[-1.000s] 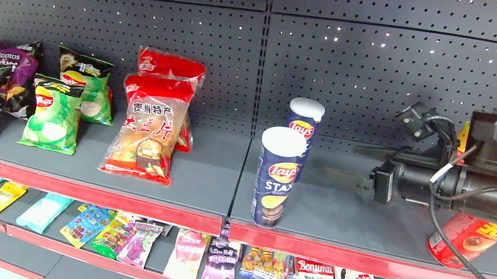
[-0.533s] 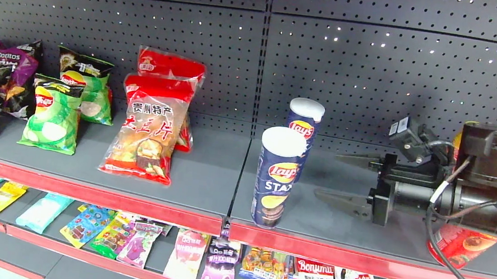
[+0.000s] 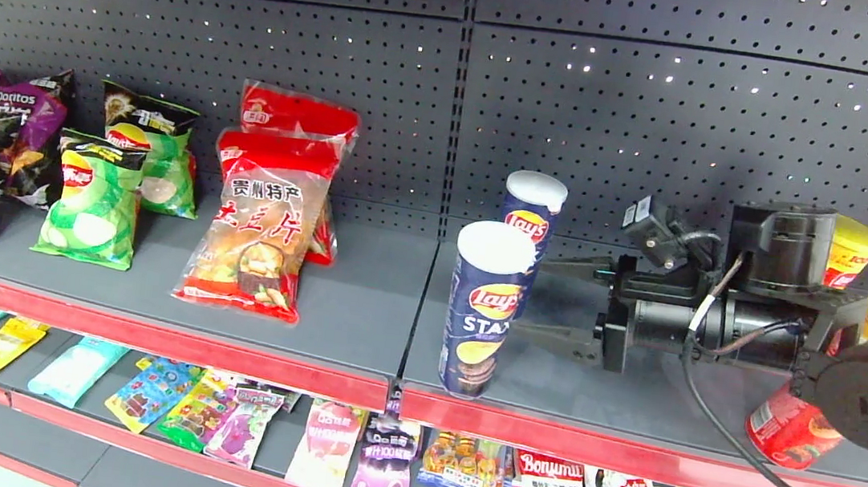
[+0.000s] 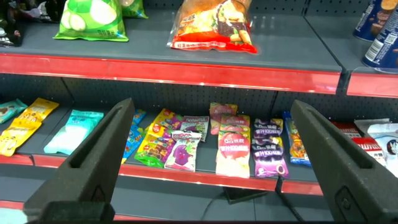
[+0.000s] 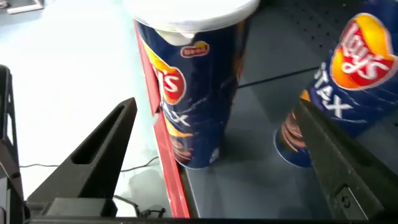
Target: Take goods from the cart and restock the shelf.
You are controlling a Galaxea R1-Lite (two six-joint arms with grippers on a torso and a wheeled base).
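The front blue can (image 3: 485, 313) and rear blue can (image 3: 531, 213) stand on the shelf (image 3: 628, 393), the right gripper (image 3: 529, 296) wide and empty at their three o'clock, the left gripper (image 4: 211, 104) also wide and empty but facing the lower candy shelf, so restocking seems part-done.

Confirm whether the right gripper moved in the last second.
Yes. The right gripper, open, has shifted to the robot's left along the shelf, toward the front blue chip can, which stayed put.
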